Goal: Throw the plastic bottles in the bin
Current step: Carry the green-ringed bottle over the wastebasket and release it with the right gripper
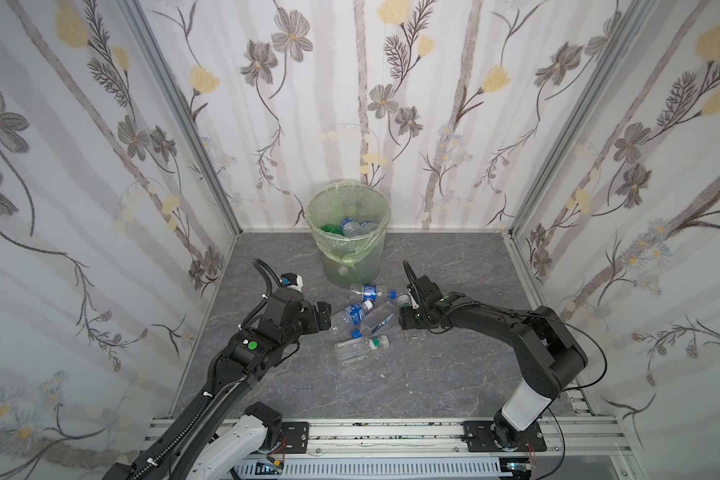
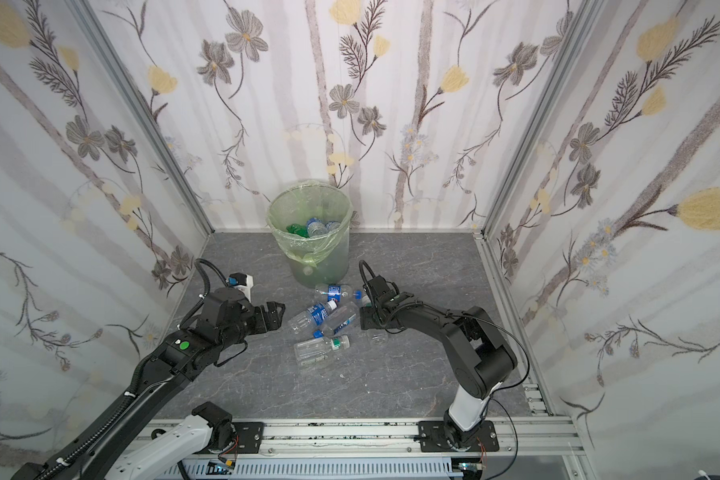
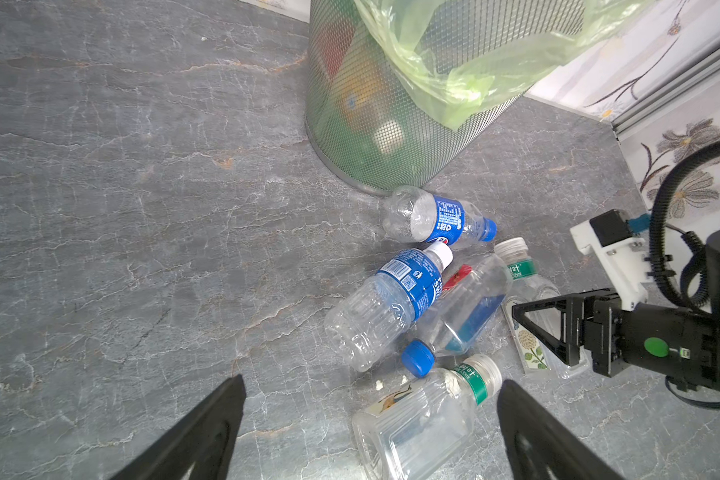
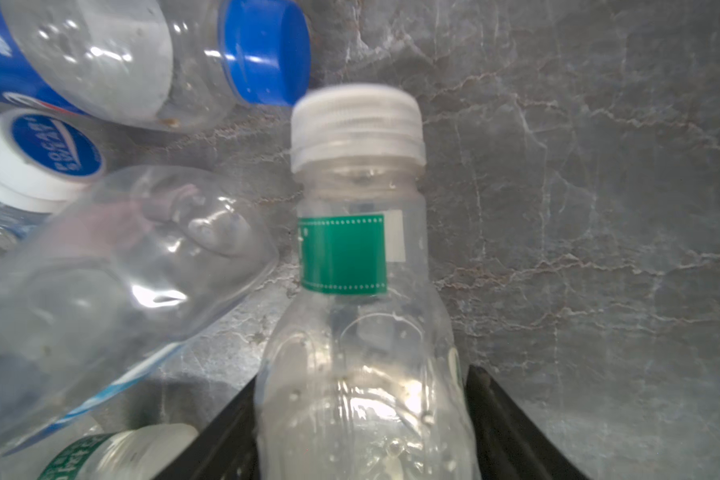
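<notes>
Right fingers (image 4: 225, 436): pressed against both sides of a green-banded bottle (image 4: 358, 257), clear and white-capped, which lies on the tabletop (image 4: 578, 208).
Left fingers (image 3: 200, 432): spread wide with nothing gripped, held just beside the bottle cluster; their bases are cut off by the frame edge.
Hidden: the gripped bottle's base is cut off in the right wrist view. In both top views it is mostly covered by the right arm.
Loose bottles: four more are seen lying between the arms. These are a blue-capped bottle (image 1: 371, 291) just beside the bin's base, a white-capped bottle (image 1: 350, 313), a clear bottle (image 1: 377, 320) touching it, and a second banded bottle (image 1: 358, 347).
Bin (image 1: 352, 266): placed near the back wall and lined with a green bag folded over the rim.
Bin contents: a green bottle and clear blue-labelled ones are seen on top. Lower shapes are blurred through mesh and bag.
</notes>
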Action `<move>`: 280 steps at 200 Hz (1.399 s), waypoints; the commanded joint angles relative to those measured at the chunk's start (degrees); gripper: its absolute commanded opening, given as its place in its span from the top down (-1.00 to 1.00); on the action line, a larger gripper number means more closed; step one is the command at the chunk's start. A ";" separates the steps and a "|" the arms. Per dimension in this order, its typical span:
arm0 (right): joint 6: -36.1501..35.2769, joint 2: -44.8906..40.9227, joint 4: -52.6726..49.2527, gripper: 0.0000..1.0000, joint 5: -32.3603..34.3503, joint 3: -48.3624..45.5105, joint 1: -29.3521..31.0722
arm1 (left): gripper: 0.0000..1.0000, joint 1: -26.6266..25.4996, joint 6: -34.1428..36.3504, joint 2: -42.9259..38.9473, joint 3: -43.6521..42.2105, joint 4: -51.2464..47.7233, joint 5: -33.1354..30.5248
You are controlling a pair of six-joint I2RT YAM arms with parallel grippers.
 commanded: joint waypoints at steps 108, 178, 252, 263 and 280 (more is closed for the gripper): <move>-3.70 -32.97 11.66 0.30 0.61 -5.60 0.11 | -0.89 -0.01 1.76 1.43 0.79 2.35 2.34; -9.70 -23.79 14.41 0.29 -9.39 18.72 0.27 | -0.88 0.02 3.55 1.28 0.28 2.96 3.32; -11.58 23.96 -27.75 -0.82 -9.80 92.41 -0.71 | -0.91 -0.21 2.25 0.27 0.66 2.75 4.57; -12.56 18.73 -24.66 -0.83 -8.43 83.87 -0.31 | -0.91 -0.38 3.13 0.38 0.33 2.77 4.89; -12.24 7.48 -13.47 -0.87 -10.06 64.64 -0.22 | -0.90 -0.74 4.29 0.37 0.22 2.75 6.12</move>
